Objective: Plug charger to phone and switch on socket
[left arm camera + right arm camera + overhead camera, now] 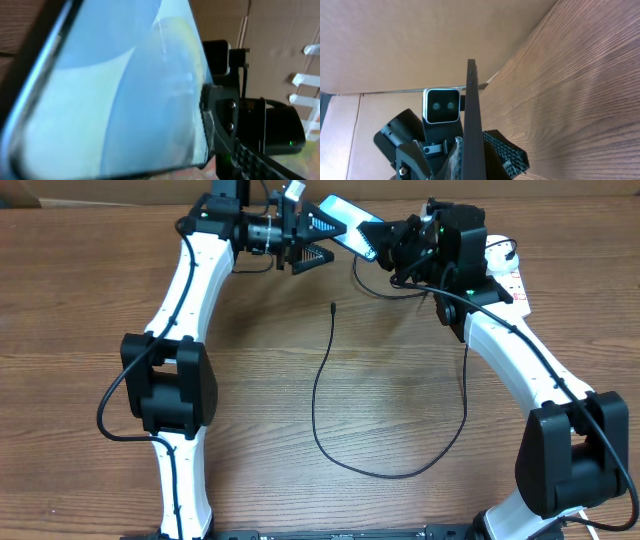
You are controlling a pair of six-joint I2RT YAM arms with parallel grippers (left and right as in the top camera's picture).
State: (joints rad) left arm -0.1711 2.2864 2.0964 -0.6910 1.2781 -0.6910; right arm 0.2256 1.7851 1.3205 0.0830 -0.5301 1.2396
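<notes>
Two tools meet at the phone (352,226), which is held tilted above the far side of the worktop (250,380). The right tool (398,242) is clamped on one end, while the left tool (312,240) straddles the other, and I cannot tell whether it grips or stands clear. Lifting it this way, likely for a hand-over or re-grip, would free its port end for the charger (316,400), which lies slack on the worktop with its connector tip (332,306) untouched and the socket (508,278) behind the right arm.
</notes>
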